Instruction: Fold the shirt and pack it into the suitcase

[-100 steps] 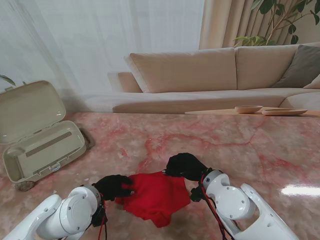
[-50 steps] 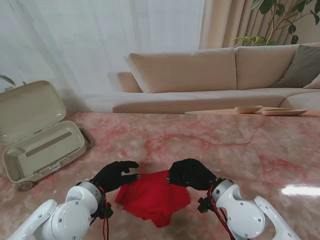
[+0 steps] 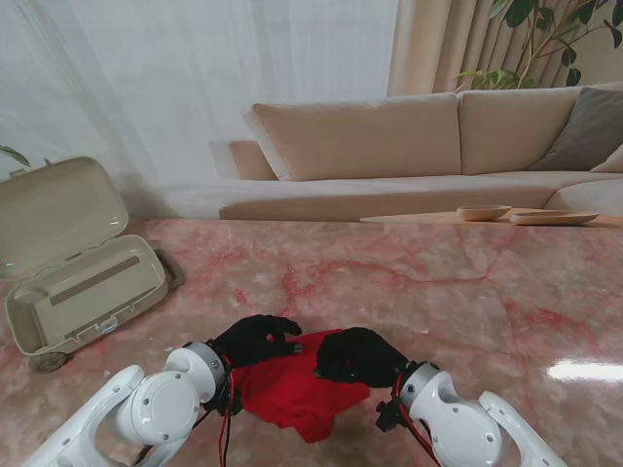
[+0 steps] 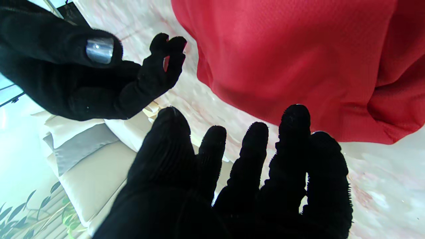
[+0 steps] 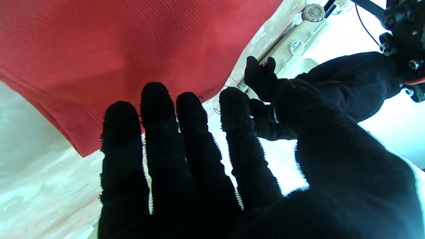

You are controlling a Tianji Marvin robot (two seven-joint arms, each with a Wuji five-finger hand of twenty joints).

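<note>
Marble desk point(image 3: 458, 282): red shirt point(image 3: 292, 384) is sitting bunched at 6 o'clock, fold looking only partly done, both hands hovering over it holding nothing — left hand point(image 3: 258, 338) fingers spread, right hand point(image 3: 355, 355) loosely curled — suitcase point(image 3: 83, 292) waiting open and unpacked at 9 o'clock.

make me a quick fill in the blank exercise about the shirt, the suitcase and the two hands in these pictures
1. The shirt bunched on the marble table is ____ in colour.
2. The suitcase stands on the robot's ____ side of the table.
3. The lid of the suitcase is ____.
4. The left hand and right hand both wear ____ gloves.

Missing words: red; left; open; black
</note>
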